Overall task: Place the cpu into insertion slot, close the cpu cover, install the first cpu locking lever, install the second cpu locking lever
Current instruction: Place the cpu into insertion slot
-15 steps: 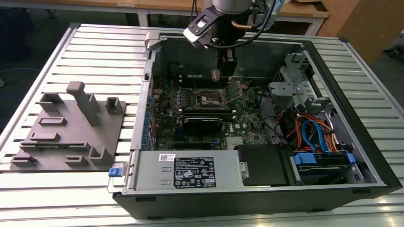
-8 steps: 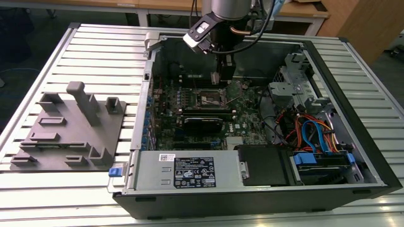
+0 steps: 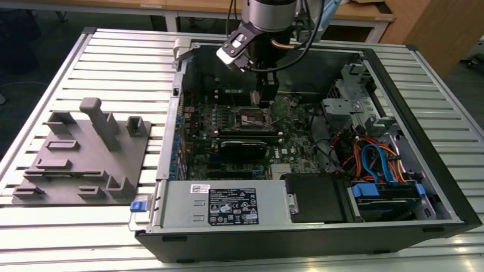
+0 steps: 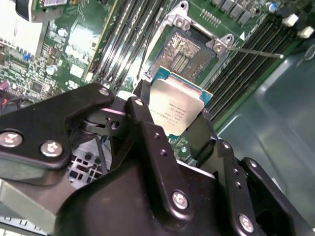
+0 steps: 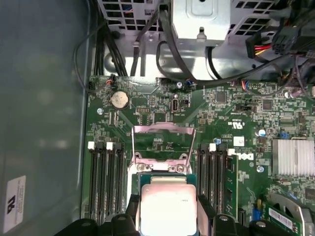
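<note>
1. A computer case [image 3: 302, 241] lies open on the slatted tabletop [image 3: 68, 238]. The robot arm [image 3: 264, 22] reaches down into it from above.
2. In the exterior view, the gripper [image 3: 262, 99] hangs low over the green board [image 3: 291, 150], in the far half of the case.
3. In both wrist views, the black fingers [image 4: 142, 118] are clamped on the cpu [image 4: 177, 105], one on each side of it.
4. The cpu [image 5: 167, 206] is a small square chip. Its dull silver top faces the cameras.
5. The gripper [image 4: 173, 118] holds the cpu in the air, close to the insertion slot [image 4: 189, 49]. The chip is not in the slot yet.
6. The insertion slot is open. Its middle is dark and full of tiny shiny dots, and it has a metal rim.
7. In the first wrist view, the cpu cover [image 5: 163, 129] is flipped up and open. You can see the green board through the hole in its middle.
8. In the second wrist view, a thin metal rod [image 4: 256, 51] sticks out from one corner of the slot.
9. Long black memory slots [image 5: 101, 177] run on both sides of the slot.
10. A round silver battery [image 5: 119, 100] sits on the board past the cover, away from the cpu.
11. A gray tray with blocks [image 3: 83, 153] lies on the tabletop at the exterior view's left, just beside the case.
</note>
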Tool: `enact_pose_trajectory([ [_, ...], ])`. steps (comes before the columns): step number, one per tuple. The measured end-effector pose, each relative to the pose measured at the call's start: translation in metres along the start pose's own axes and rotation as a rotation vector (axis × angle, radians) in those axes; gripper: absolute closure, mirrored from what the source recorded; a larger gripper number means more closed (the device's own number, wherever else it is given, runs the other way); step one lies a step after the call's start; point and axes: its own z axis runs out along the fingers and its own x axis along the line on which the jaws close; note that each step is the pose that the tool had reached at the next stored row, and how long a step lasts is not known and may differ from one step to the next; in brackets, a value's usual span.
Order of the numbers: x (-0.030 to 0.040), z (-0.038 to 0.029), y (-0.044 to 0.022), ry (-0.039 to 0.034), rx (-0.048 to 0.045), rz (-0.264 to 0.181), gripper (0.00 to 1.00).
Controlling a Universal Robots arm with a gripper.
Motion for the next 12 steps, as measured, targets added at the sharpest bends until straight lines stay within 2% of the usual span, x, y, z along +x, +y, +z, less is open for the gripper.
enact_pose_trajectory([
  [3, 0.0001, 0.0047, -0.0033, 0.0000, -0.0071, -0.002, 0.46],
  [12, 0.0005, 0.0207, -0.0072, 0.0009, -0.0082, -0.002, 0.46],
])
